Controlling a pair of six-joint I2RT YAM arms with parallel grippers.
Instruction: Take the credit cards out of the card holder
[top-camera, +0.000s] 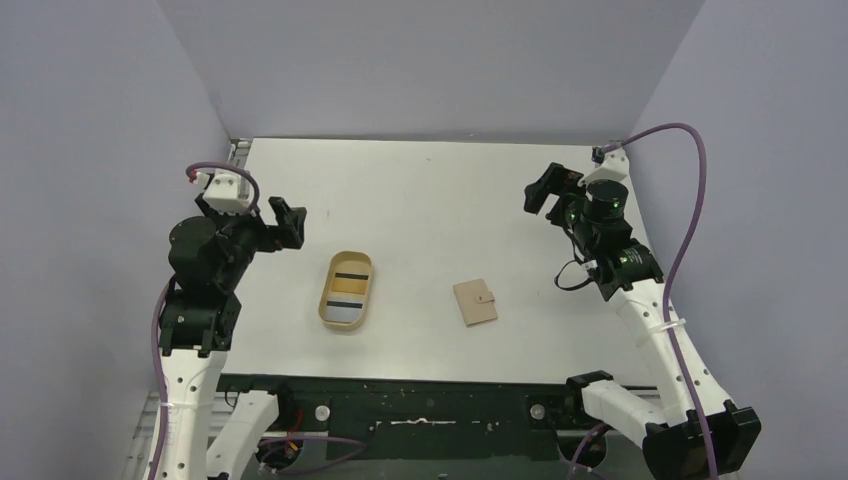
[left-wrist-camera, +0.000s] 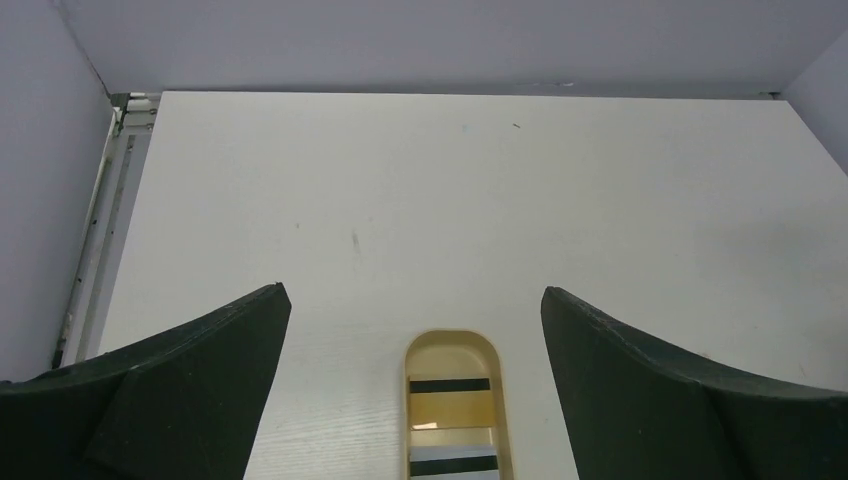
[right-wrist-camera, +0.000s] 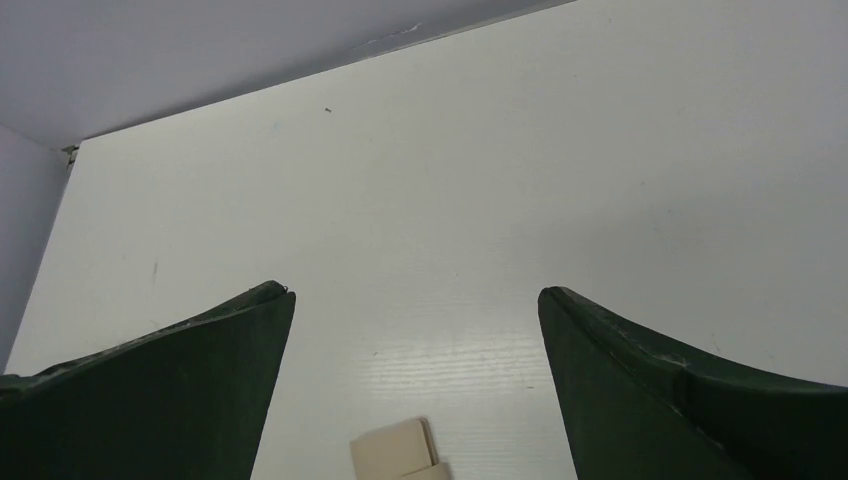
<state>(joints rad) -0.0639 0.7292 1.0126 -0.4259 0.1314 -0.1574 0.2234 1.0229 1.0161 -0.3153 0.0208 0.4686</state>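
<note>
The tan card holder (top-camera: 474, 302) lies shut and flat on the table right of centre, its strap tab snapped; its far edge shows in the right wrist view (right-wrist-camera: 400, 452). Two credit cards lie in the oval tan tray (top-camera: 325, 296), each with a black stripe: a yellowish one (top-camera: 351, 276) at the far end and a pale blue one (top-camera: 343, 309) nearer. Both show in the left wrist view (left-wrist-camera: 449, 405) (left-wrist-camera: 455, 462). My left gripper (top-camera: 290, 222) is open and empty, raised left of the tray (left-wrist-camera: 415, 295). My right gripper (top-camera: 540, 190) is open and empty, raised far right of the card holder (right-wrist-camera: 415, 292).
Grey walls close the table on the left, back and right. A metal rail (left-wrist-camera: 95, 240) runs along the table's left edge. The dark arm mount (top-camera: 430, 405) lines the near edge.
</note>
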